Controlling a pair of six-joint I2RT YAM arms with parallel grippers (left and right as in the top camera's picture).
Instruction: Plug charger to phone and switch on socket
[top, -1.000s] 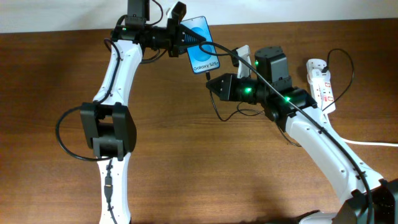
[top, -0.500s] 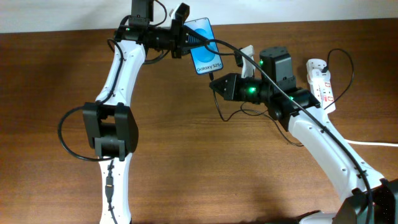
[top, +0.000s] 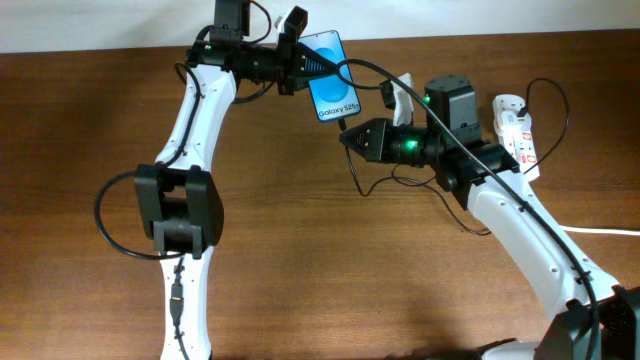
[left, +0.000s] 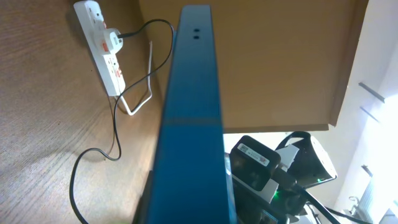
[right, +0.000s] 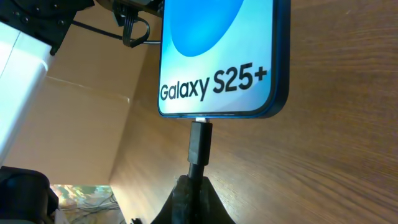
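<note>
Wooden tabletop (top: 330, 260) lies open across the overhead frame's centre and lower left. Left end effector (top: 302, 60), closed, grips the phone (top: 333, 80) at upper centre. Right end effector (top: 348, 137), closed, pinches the charger (right: 200, 142), tip meeting the phone's lower edge. Socket (top: 517, 135) sits near the right edge.

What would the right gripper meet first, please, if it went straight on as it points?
The tabletop: the right gripper points left and down, past the phone's bottom edge, and the charger tip it grips sits at the port there; how far in, I cannot tell.
</note>
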